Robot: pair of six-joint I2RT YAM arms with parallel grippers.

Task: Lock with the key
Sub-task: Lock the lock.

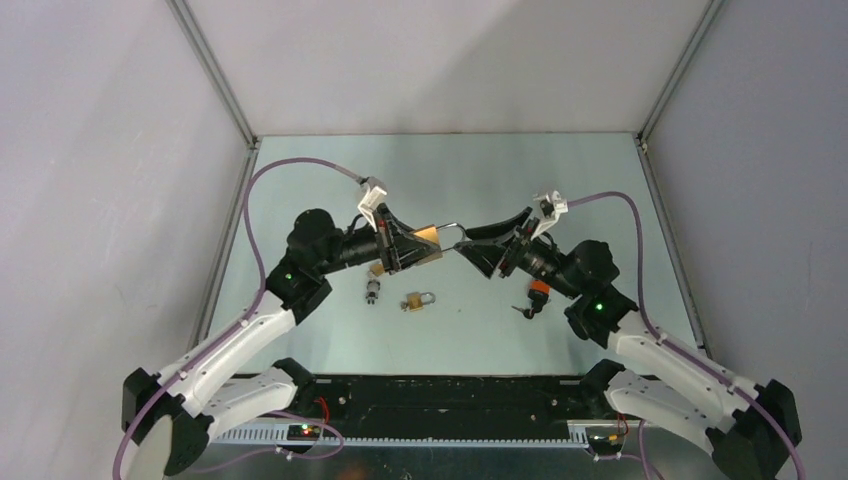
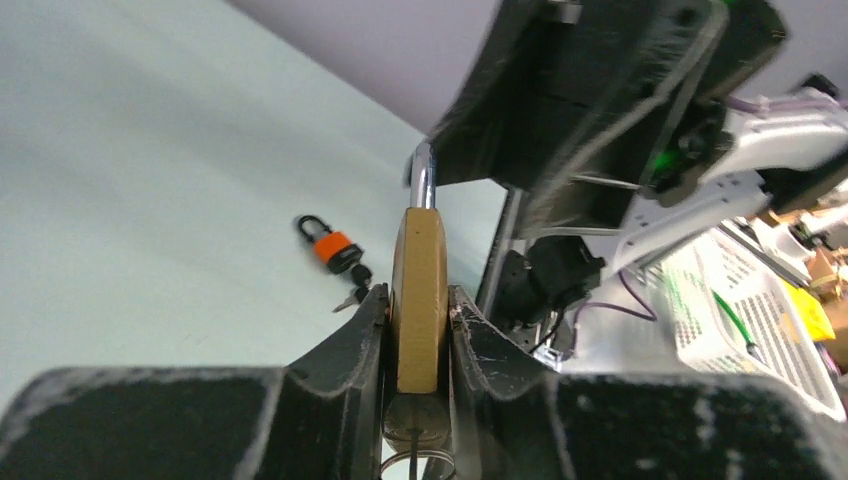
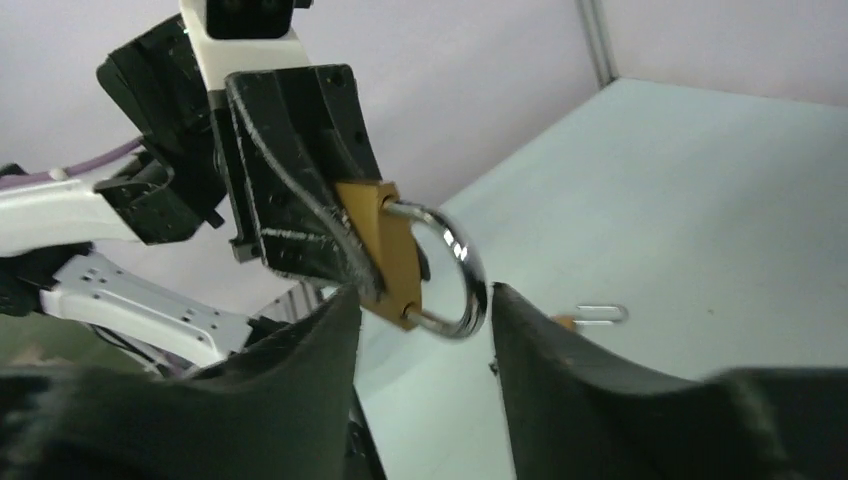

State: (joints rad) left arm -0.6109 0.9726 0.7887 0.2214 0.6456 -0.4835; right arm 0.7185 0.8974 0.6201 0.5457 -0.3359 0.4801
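Your left gripper [image 2: 418, 305] clamps the brass padlock [image 2: 419, 255] above mid-table [image 1: 520, 170], shackle [image 3: 468, 258] pointing right, so your right gripper [image 3: 422, 295], jaws apart, can straddle and press it.

Both arms reached inward from the lower corners of the top view, their claws meeting mid-frame. The left claw [image 1: 418, 247] gripped a brass padlock [image 2: 418, 290] by its body. The right claw [image 1: 474, 246] faced it, fingers [image 3: 560, 390] parted.
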